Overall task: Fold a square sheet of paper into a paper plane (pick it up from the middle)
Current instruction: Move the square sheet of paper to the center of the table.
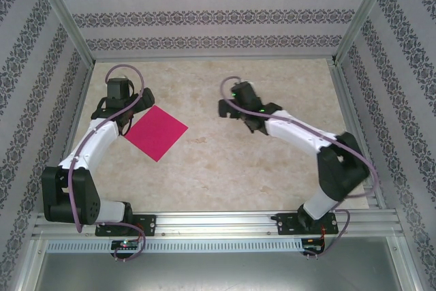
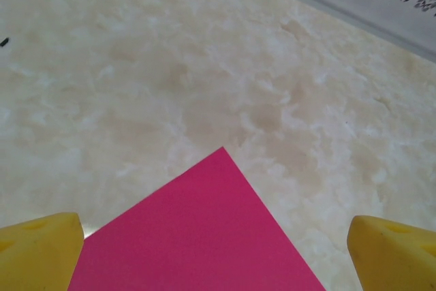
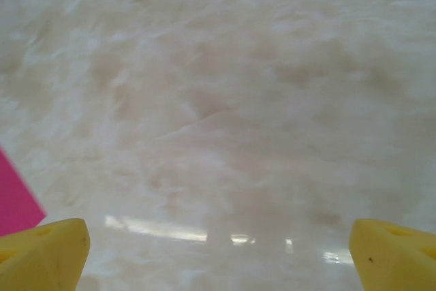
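The square sheet of paper (image 1: 156,132) is magenta-pink and lies flat on the marble-look table, turned like a diamond. My left gripper (image 1: 127,120) hovers by the sheet's back corner, open. In the left wrist view the sheet (image 2: 204,236) has one corner pointing away, and it lies below and between the wide-apart yellow fingertips (image 2: 41,250) of the left gripper (image 2: 218,257). My right gripper (image 1: 227,108) is open over bare table to the right of the sheet, pointing left. In the right wrist view a corner of the sheet (image 3: 13,202) shows at the left edge, beyond the right gripper (image 3: 218,257). No paper plane is formed.
Patterned walls (image 1: 204,15) close in the table at the back and both sides, with metal posts (image 1: 65,22) at the corners. A metal rail (image 1: 218,226) carrying both arm bases runs along the near edge. Bare tabletop (image 1: 225,168) lies in front of the sheet.
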{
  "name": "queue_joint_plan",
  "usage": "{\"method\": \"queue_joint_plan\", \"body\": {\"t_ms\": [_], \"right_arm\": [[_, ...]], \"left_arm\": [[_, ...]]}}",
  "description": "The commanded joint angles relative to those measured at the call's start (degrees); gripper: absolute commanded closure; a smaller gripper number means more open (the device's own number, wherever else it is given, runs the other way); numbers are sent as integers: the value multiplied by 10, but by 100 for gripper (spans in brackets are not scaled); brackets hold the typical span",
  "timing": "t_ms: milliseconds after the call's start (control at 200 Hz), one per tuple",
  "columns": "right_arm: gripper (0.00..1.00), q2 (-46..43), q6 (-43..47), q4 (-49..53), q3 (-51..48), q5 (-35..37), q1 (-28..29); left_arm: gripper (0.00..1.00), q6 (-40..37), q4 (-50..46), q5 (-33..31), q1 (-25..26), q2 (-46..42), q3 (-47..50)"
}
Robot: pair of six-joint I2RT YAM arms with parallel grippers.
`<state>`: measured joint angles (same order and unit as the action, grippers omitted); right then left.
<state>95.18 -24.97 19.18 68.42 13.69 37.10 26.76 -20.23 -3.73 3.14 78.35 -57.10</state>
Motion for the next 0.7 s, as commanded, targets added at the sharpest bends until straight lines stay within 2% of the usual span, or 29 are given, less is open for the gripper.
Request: {"method": "queue_joint_plan", "body": {"t_ms": [0,280,575,694], "right_arm": [[2,77,14,43,82,28,60],[2,302,44,153,340,34,157],[2,464,53,249,563,30,179],[2,510,54,288,624,37,179]], "left_arm": [[0,28,-63,-6,-2,-1,-21],[0,71,-77,7,-48,-17,-26],[0,93,-78,24,-74,-24,-29],[0,93,-79,33,-75,-15,-35]]}}
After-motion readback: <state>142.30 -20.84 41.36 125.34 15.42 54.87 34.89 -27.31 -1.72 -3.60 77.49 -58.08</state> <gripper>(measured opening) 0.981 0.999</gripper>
